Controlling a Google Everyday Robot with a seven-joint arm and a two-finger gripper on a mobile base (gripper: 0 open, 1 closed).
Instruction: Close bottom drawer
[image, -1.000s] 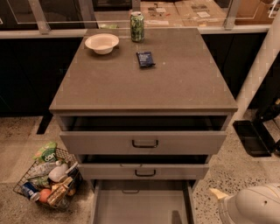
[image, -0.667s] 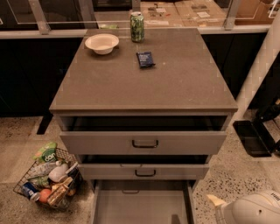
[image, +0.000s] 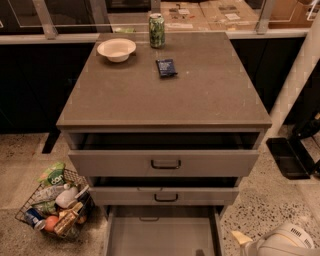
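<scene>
- We are finding the bottom drawer (image: 160, 235) pulled well out of the grey cabinet (image: 65, 125). Its plain tray is lying exposed beneath the middle drawer (image: 200, 196), and its front is running off the lower edge of the view
- We are placing the gripper (image: 270, 244) in the lower right corner, low over the floor, just beside the drawer's right wall and apart from it; we are unable to tell whether it is spread or pressed together
- We are judging the step in hand to be the approach, since no contact with the drawer front is showing yet
- We are advising that the gripper be brought round to the front face, near its middle, and pushed straight back along the runners. An off-centre push is likely to skew the tray and jam it
- We are noting the middle drawer and the top drawer (image: 110, 162) both standing slightly ajar, so the push needs to be staying low and clear of them
- We are recording a pale bowl (image: 116, 49), a green can (image: 157, 30) and a dark packet (image: 166, 67) sitting toward the back of the cabinet top (image: 165, 100). A gentle finish is sparing the upright can a jolt
- We are observing a speckled floor (image: 260, 205), a wire basket (image: 55, 212) of bottles and packets left of the cabinet, a dark flat object (image: 290, 157) to its right and glass panels behind
</scene>
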